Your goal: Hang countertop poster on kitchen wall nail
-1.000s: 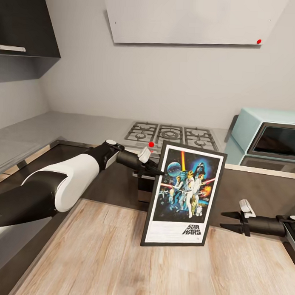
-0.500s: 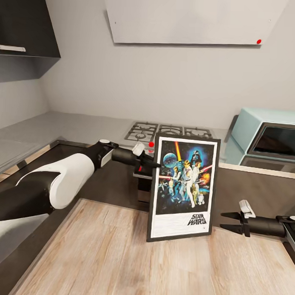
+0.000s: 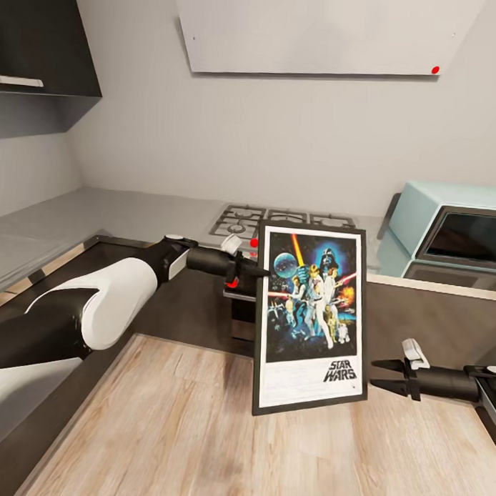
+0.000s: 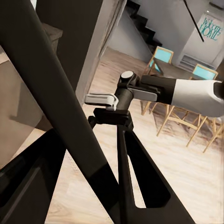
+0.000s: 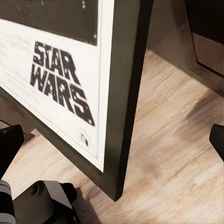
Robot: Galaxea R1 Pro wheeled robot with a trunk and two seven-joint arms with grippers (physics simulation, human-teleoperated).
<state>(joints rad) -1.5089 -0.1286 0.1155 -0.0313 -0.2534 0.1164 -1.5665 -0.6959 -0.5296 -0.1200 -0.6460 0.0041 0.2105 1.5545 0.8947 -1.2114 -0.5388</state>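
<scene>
Poster [image 3: 311,318] hangs in the air, upright, portrait, face toward the head cam, w/ a slight lean so its top sits a bit left of its bottom. Thin black frame, white border, dark blue art, black STAR WARS logo low on the sheet; the logo and lower frame corner also show close-up in the right wrist view [image 5: 70,88]. It's off the bench [image 3: 99,218], out in front of the dark cabinet fronts and above the wood floor [image 3: 198,446], not touching it as far as I can tell.

Left gripper [image 3: 256,271] reaches in from the left and meets the poster's left edge at upper-mid height; jaws closed down on the frame edge. In the left wrist view the dark frame bar [image 4: 60,112] runs diagonally between the two black fingers [image 4: 140,177], so the grip is on the edge only.

Right gripper [image 3: 376,374] sits low at the right, just beside the poster's bottom right corner, not touching; jaws spread apart, nothing in them. It's also seen from the left wrist cam [image 4: 109,105].

Behind: steel gas hob [image 3: 277,222] set in the pale-grey bench, partly hidden by the poster top. Pale-blue oven box [image 3: 449,223] on the bench at right. White wall panel [image 3: 320,32] up top w/ a red dot [image 3: 435,69] near its lower right corner.
</scene>
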